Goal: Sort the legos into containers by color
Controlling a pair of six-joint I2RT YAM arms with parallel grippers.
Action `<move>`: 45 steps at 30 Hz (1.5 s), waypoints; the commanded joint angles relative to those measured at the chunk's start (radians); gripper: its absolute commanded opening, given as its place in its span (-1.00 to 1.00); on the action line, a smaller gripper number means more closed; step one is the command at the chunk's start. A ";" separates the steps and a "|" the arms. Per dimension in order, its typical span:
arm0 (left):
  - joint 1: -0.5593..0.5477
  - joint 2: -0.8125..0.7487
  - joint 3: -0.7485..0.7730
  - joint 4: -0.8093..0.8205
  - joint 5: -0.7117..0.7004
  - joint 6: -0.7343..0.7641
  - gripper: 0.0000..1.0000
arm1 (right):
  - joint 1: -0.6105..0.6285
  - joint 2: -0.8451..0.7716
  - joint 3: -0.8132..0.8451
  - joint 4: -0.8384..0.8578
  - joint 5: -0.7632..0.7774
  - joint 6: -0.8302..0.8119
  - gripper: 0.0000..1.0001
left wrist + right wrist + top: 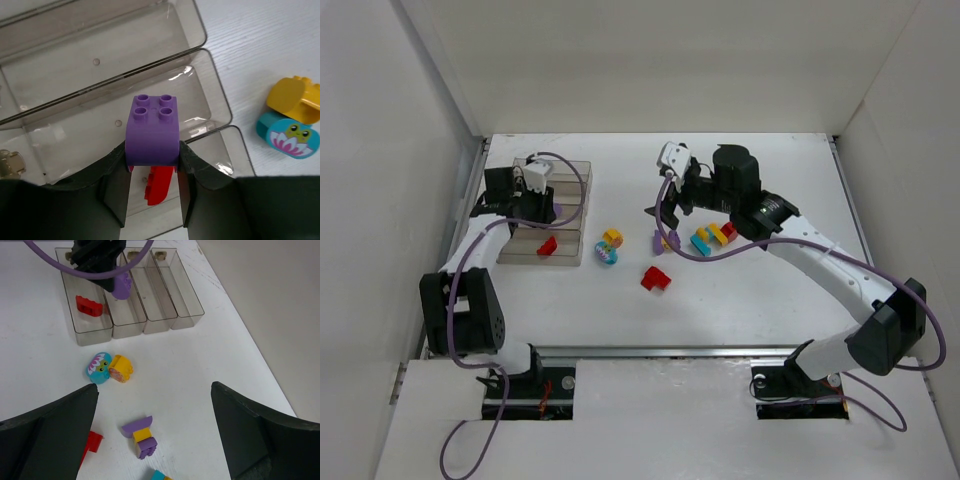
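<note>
My left gripper is shut on a purple brick and holds it above the clear smoky containers, over the second compartment from the near end. A red brick lies in the end compartment below it. From the right wrist view the same purple brick hangs over the containers. My right gripper is open and empty above a purple-and-yellow cluster. Seen from above, the left gripper is over the containers and the right gripper is mid-table.
A teal frog brick joined to a yellow one lies right of the containers. A loose red brick sits nearer the arms. A teal, yellow and red cluster lies under the right arm. White walls enclose the table.
</note>
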 commanded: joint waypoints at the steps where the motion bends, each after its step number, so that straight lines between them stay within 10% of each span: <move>1: 0.017 0.064 0.042 0.026 -0.033 0.024 -1.00 | 0.007 -0.009 0.006 0.059 0.010 0.008 0.99; 7: 0.027 0.122 0.070 0.046 -0.048 0.033 -0.75 | 0.007 -0.009 0.006 0.068 0.000 0.008 0.99; 18: 0.027 0.064 0.080 0.017 -0.019 0.054 1.00 | 0.007 0.000 0.006 0.086 0.000 0.048 0.99; 31: -0.179 -0.057 0.211 -0.271 0.225 0.344 0.80 | 0.007 -0.009 0.035 0.119 0.442 0.409 0.99; 45: -0.474 0.105 0.128 -0.137 -0.114 0.208 0.90 | -0.002 -0.099 -0.071 0.119 0.465 0.444 0.99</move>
